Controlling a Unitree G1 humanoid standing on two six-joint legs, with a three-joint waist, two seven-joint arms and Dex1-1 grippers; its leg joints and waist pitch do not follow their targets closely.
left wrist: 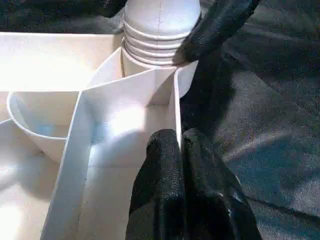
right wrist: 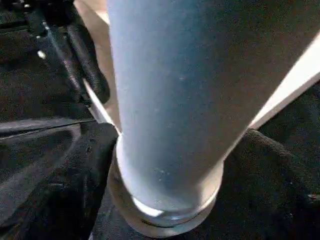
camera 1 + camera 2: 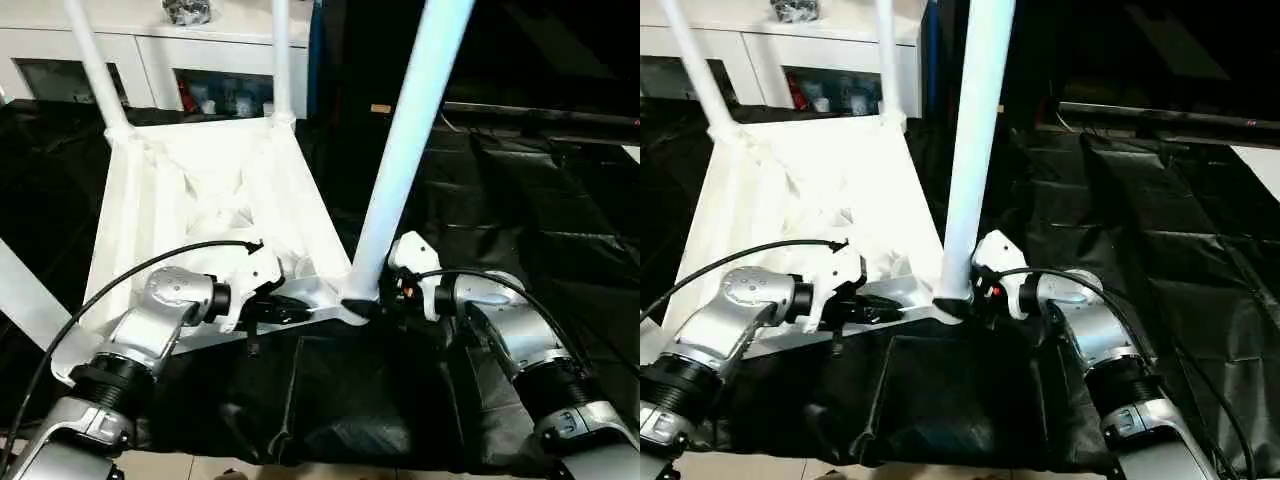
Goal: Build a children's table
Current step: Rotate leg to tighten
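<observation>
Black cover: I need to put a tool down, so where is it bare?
The black cover lies bare on the robot's right of the near leg, out toward the picture's edge. Crowded: the tabletop's near corner, with the left gripper on its rim and the right gripper at the leg's foot.

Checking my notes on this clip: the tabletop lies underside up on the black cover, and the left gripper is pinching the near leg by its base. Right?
Not quite. The left gripper is shut on a rib of the tabletop, not on the near leg, as the left wrist view shows. The tabletop does lie underside up on the black cover.
</observation>
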